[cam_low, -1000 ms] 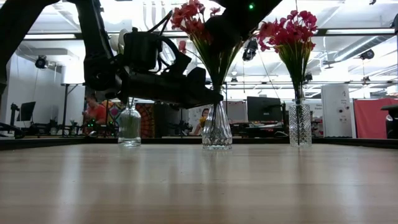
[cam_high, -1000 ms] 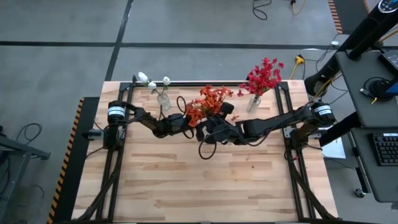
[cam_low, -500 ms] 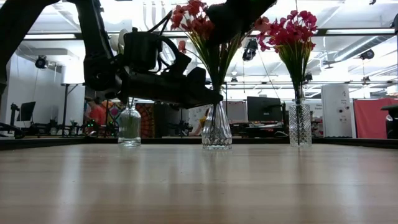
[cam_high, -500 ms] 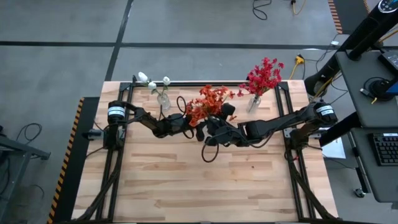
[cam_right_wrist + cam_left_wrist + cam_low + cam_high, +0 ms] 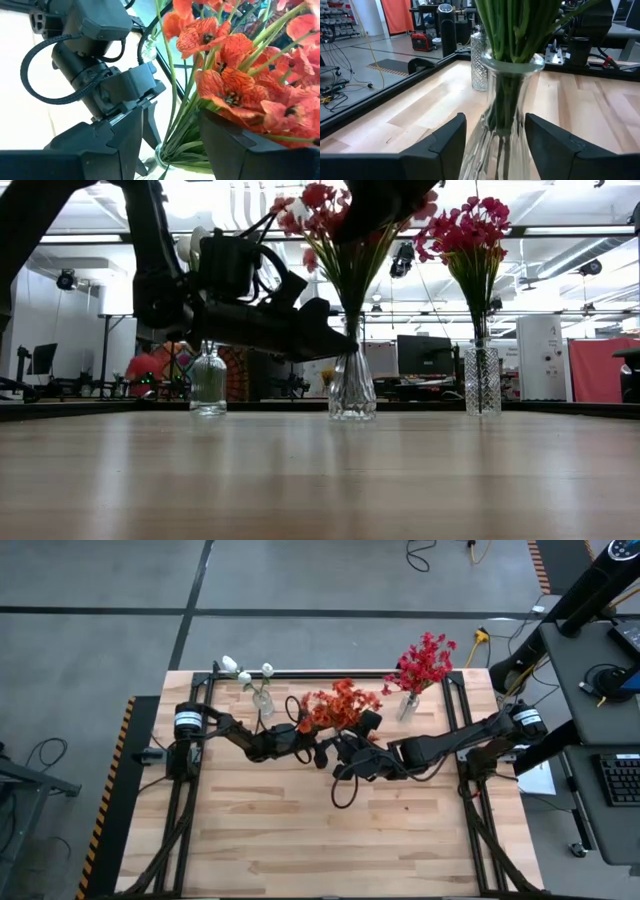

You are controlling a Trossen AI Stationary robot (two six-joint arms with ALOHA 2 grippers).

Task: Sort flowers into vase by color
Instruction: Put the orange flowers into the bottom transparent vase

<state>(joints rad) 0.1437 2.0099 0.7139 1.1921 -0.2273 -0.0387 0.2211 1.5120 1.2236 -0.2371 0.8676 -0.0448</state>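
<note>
Orange flowers (image 5: 337, 704) stand in the middle vase (image 5: 352, 380) at the bench's (image 5: 330, 840) far edge, between the white and red sprays. Right gripper (image 5: 165, 135), pinched on the stems a second ago, now stands spread and drawn back. Left gripper (image 5: 495, 137) has widened too, its fingers flanking the vase, apparently not gripping. Orange bunch looks delivered; sorting appears near complete.

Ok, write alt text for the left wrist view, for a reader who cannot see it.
A clear ribbed glass vase packed with thin green flower stems stands on the light wooden table, between the left gripper's two dark fingers, which are spread apart on either side of it. A second, cut-glass vase stands behind, with workshop floor beyond.
</note>
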